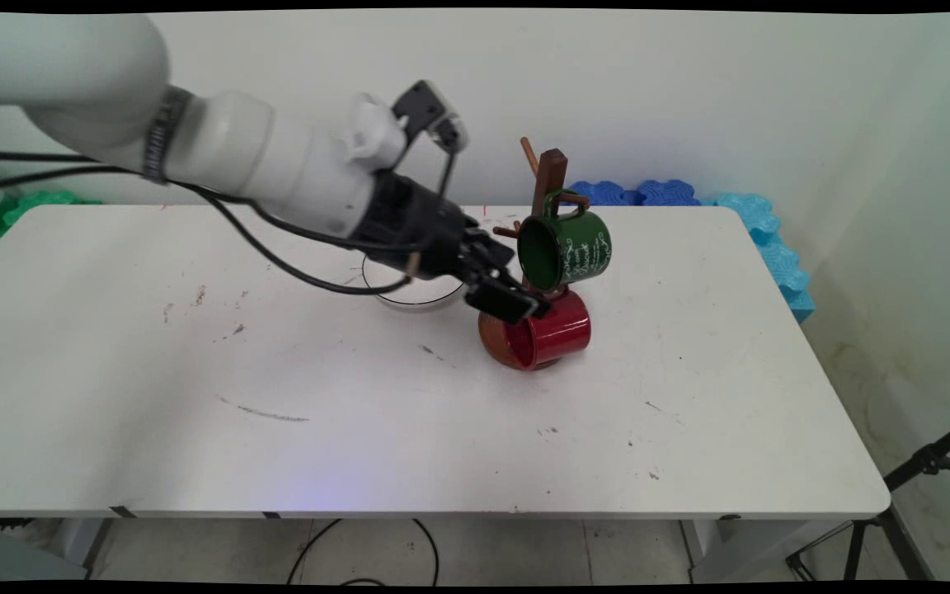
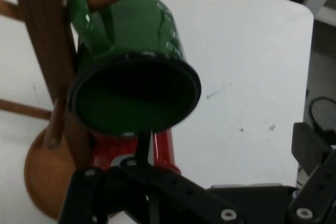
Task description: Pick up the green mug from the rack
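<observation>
A wooden mug tree (image 1: 549,177) stands at the middle back of the white table (image 1: 195,371). A green mug (image 1: 566,247) hangs by its handle from one of its pegs, mouth toward the arm. Below it a red mug (image 1: 553,334) hangs by its handle from a lower peg, over the tree's round base (image 1: 491,337). My gripper (image 1: 512,297) reaches in from the left, at the height of the mugs, not yet at the red mug's rim. In the hand view the green mug (image 2: 134,87) fills the middle and the red mug (image 2: 134,150) shows just under it. The gripper (image 2: 194,187) is open, one finger (image 2: 311,148) standing apart at the right.
A white plate with a thin black rim lies on the table under the wrist. Blue foam mats (image 1: 776,247) line the back and right edge, green ones (image 1: 30,202) the back left. A black tripod (image 1: 920,470) stands beyond the near right corner.
</observation>
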Controlling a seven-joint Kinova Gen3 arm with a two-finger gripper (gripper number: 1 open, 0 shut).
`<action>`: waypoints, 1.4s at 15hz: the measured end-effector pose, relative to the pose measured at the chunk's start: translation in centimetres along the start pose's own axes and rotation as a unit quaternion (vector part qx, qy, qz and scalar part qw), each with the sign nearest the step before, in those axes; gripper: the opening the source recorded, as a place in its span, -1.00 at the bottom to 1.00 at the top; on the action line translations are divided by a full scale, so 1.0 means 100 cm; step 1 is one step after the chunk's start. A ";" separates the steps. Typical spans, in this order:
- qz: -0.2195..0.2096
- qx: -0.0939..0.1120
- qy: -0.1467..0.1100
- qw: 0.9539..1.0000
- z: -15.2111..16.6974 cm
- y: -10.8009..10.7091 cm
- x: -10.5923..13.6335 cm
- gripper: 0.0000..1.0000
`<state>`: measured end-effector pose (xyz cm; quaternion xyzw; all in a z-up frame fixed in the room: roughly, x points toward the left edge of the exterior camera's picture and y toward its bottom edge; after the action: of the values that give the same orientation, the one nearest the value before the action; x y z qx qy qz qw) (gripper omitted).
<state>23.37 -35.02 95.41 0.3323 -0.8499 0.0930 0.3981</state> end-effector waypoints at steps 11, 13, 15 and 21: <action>-0.017 0.016 0.043 0.999 0.049 0.012 -0.003 1.00; -0.021 0.019 0.049 0.998 0.052 0.012 -0.006 1.00; -0.025 0.020 0.055 0.998 0.055 0.012 -0.010 1.00; -0.028 0.015 0.078 0.996 0.063 0.012 -0.020 1.00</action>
<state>19.69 -35.80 89.90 0.3539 -0.8053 0.1203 0.4602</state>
